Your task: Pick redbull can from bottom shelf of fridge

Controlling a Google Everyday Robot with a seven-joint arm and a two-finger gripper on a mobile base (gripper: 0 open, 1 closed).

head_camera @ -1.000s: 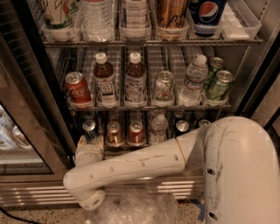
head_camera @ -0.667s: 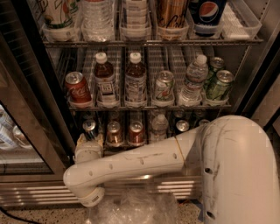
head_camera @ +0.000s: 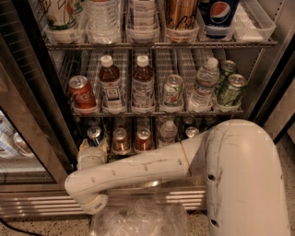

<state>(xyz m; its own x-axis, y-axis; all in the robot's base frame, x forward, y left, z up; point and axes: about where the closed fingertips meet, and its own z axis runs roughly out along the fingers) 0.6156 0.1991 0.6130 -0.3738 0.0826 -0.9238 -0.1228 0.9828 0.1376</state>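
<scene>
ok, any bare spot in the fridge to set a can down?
Bare: the clear tray right of the Pepsi can, top rack. Middle rack front is full; bottom shelf is crowded, with the gripper at its left end.

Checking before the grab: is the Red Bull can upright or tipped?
Upright: the Red Bull can stands with its silver top up. The gripper is in front of it.
</scene>
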